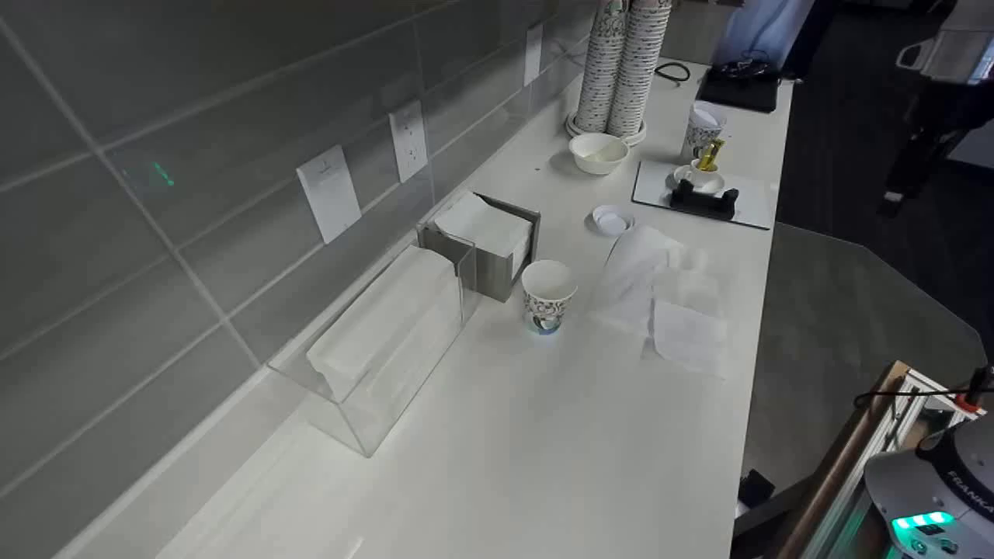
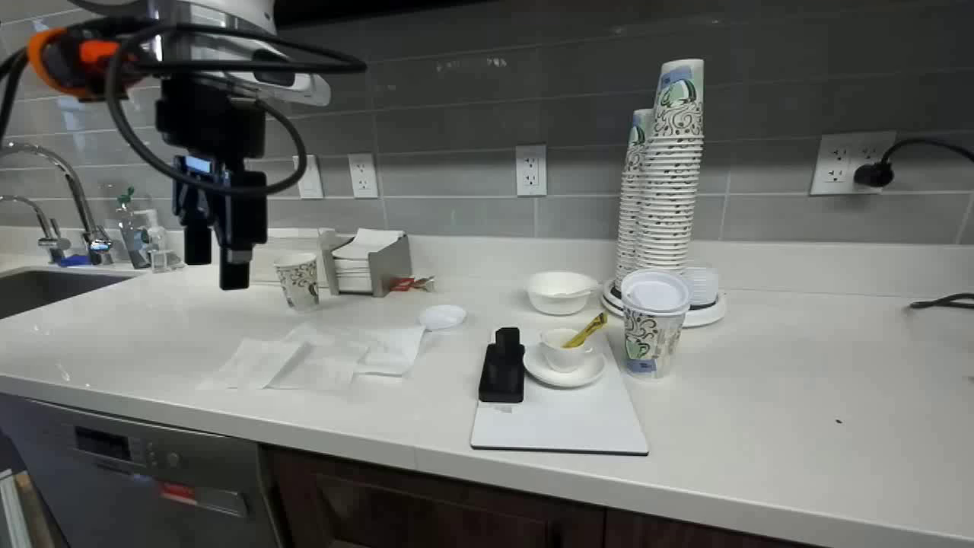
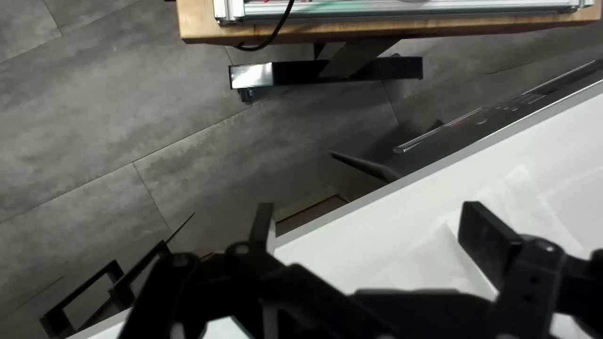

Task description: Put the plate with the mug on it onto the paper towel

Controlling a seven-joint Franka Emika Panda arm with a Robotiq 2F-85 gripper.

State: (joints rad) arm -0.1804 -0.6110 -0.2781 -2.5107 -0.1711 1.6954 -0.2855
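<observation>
A small white mug (image 2: pixel 560 353) stands on a white plate (image 2: pixel 578 379), with a yellow packet (image 2: pixel 587 330) in the mug. The mug (image 1: pixel 702 172) and plate (image 1: pixel 717 185) also show in an exterior view, partly behind a black stand. White paper towels (image 2: pixel 316 361) lie flat and overlapping on the counter; they show too in an exterior view (image 1: pixel 691 330) and in the wrist view (image 3: pixel 424 266). My gripper (image 2: pixel 216 263) hangs above the counter near the towels, away from the plate. In the wrist view the gripper's fingers (image 3: pixel 374 228) are wide apart with nothing between them.
The plate rests on a white board (image 2: pixel 559 430) beside a black stand (image 2: pixel 502 373). A cup with lids (image 2: pixel 650 342) stands close to the plate. A bowl (image 2: pixel 559 293), tall cup stacks (image 2: pixel 670 205), a lid (image 2: pixel 442 317), a paper cup (image 2: pixel 298 280) and napkin holders (image 2: pixel 389 266) stand behind.
</observation>
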